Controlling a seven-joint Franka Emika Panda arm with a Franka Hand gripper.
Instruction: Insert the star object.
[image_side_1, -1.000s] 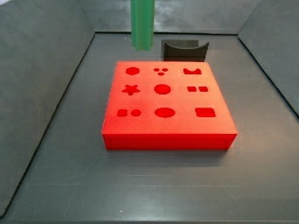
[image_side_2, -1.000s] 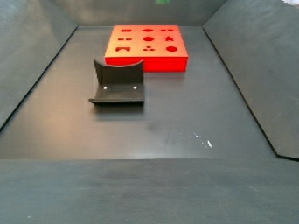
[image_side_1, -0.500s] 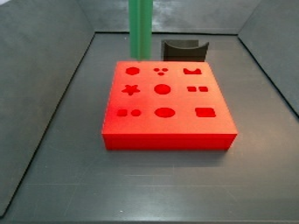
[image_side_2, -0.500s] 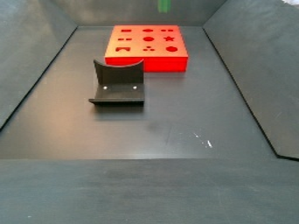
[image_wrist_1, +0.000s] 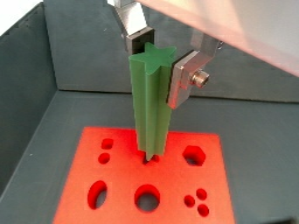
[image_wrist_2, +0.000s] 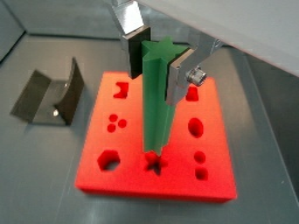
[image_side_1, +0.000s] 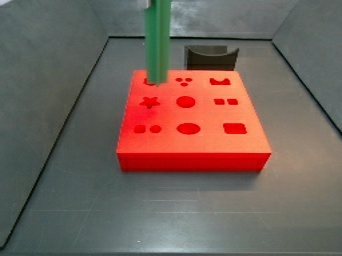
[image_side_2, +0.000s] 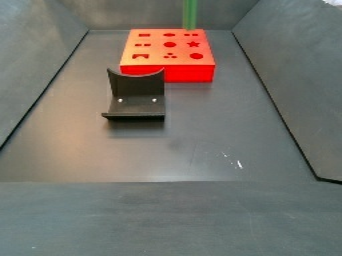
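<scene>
Your gripper (image_wrist_1: 155, 54) is clamped on the star object (image_wrist_1: 147, 109), a long bright green rod with a star-shaped cross-section, held upright by its upper end between the two silver fingers (image_wrist_1: 184, 77). In both wrist views you can see the rod hanging straight down over the red block (image_wrist_2: 128, 171), which lies flat on the dark grey floor (image_side_2: 201, 140).

Look at the rod (image_wrist_2: 156, 96) in a wrist view: its lower tip sits right over the star-shaped hole (image_wrist_2: 152, 160) in the block's top face. You cannot tell from these views whether the tip is already inside the hole or just above it.

In a side view, the rod (image_side_1: 156, 40) comes down from the upper edge and ends over the block's (image_side_1: 187, 125) far left part, near the star hole (image_side_1: 150, 102). The gripper itself is almost all out of frame there. From the opposite side, only a short stretch of the rod (image_side_2: 191, 13) shows above the block (image_side_2: 170, 55).

The dark grey curved holder (image_side_2: 135, 95) stands on the floor, well apart from the block, and is empty.
</scene>
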